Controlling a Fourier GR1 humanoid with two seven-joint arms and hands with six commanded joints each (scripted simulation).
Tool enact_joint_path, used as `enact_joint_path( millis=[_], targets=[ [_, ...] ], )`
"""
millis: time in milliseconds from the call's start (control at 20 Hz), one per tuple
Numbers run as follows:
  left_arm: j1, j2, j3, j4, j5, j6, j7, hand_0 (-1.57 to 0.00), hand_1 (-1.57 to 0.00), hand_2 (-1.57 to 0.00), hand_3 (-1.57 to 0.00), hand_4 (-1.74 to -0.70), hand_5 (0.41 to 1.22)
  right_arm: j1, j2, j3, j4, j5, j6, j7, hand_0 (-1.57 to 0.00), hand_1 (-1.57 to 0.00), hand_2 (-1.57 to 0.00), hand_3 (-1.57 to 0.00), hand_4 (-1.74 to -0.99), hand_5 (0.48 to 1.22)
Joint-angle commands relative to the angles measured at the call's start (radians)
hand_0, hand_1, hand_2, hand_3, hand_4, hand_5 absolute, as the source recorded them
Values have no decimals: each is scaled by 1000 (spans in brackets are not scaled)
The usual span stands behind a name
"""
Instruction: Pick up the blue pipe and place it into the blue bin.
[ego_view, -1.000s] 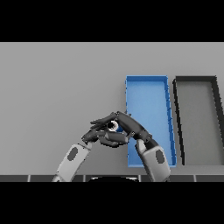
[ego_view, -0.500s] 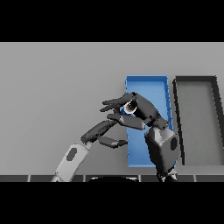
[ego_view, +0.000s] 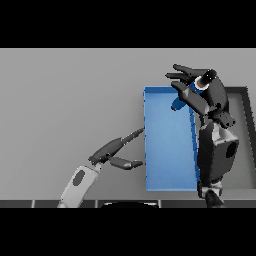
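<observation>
My right hand (ego_view: 212, 96) is raised over the far right corner of the blue bin (ego_view: 167, 150), fingers curled round the blue pipe (ego_view: 177, 103). The pipe's lower end sticks out below the fingers, above the bin's far part; its open end shows near the top of the hand. The bin is a long open rectangle lying right of centre, and its right wall is partly hidden by my right forearm. My left hand (ego_view: 113, 149) rests open low over the table just left of the bin, fingers pointing toward the bin's left wall.
A black bin (ego_view: 239, 89) stands right beside the blue bin, largely covered by my right arm. Grey tabletop (ego_view: 70, 100) stretches to the left and far side.
My right hand has lifted the pipe away from the left hand and carried it right and farther out, to above the blue bin. The left hand has let go and stayed low, left of the bin.
</observation>
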Motion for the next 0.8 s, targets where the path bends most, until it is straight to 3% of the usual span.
enact_joint_path(
  millis=[0, 150, 450, 600, 750],
  targets=[
    [-2, 3, 1, -2, 2, -3, 3, 1, 1, 1, 1, -950, 474, 29, -10, -12, 5, 15, -2, 0, -1571, -1571, -1571, -1571, -1499, 1221],
    [-11, 1, 6, -3, -1, 6, 0, 1, 1, 1, 1, -944, 467, 123, -29, -27, 25, 46, 12, 0, -1571, -1571, -1571, -1571, -1499, 1221],
    [-20, 5, 10, 21, -18, 14, -22, 1, 1, 1, 1, -931, 460, 347, -92, 50, 56, 76, -87, 0, -1571, -1571, -1571, -1571, -1500, 1221],
    [-11, 10, 2, 25, -32, 17, -60, 1, 1, 1, 1, -927, 464, 466, -149, 122, 66, 59, -185, 0, -1571, -1571, -1571, -1571, -1500, 1221],
    [-6, 7, 1, 15, -32, 24, -56, 1, 1, 1, 1, -928, 467, 527, -210, 204, 104, 30, -303, 0, -1571, -1571, -1571, -1571, -1499, 1221]
  ],
)
